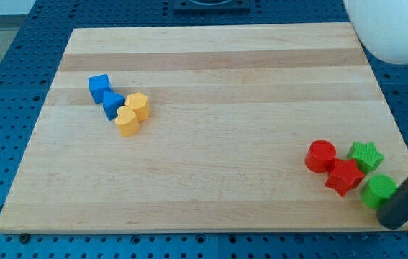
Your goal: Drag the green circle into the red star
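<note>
Green circle point(378, 190) near board's point(211, 79) bottom-right corner, touching red star point(345, 176), my tip point(392, 218) just beside its lower right, rod grasping nothing.

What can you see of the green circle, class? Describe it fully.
The green circle is a short, round, matte block, plastic by its look, lying flat near the board's bottom right corner. The red star sits just to its left, touching or nearly so; the green star lies above. My tip covers its lower right edge, apparently pressing against it.
</note>
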### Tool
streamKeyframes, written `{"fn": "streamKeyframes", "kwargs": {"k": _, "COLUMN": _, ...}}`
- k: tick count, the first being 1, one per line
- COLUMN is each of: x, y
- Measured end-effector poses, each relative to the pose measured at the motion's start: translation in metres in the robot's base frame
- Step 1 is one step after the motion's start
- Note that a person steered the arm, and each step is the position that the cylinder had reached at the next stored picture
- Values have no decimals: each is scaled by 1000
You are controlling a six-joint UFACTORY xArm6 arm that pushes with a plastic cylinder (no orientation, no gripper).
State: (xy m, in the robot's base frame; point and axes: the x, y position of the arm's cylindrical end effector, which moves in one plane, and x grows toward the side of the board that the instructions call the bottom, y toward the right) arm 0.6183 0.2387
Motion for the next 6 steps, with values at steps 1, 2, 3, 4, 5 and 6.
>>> {"fn": "streamKeyframes", "kwargs": {"k": 1, "x": 0, "y": 38}}
{"fn": "streamKeyframes", "kwargs": {"k": 2, "x": 0, "y": 37}}
{"fn": "streamKeyframes", "kwargs": {"k": 3, "x": -7, "y": 11}}
{"fn": "streamKeyframes", "kwargs": {"k": 4, "x": -18, "y": -36}}
{"fn": "streamKeyframes", "kwargs": {"k": 5, "x": -38, "y": -103}}
{"fn": "streamKeyframes", "kwargs": {"k": 6, "x": -79, "y": -169}}
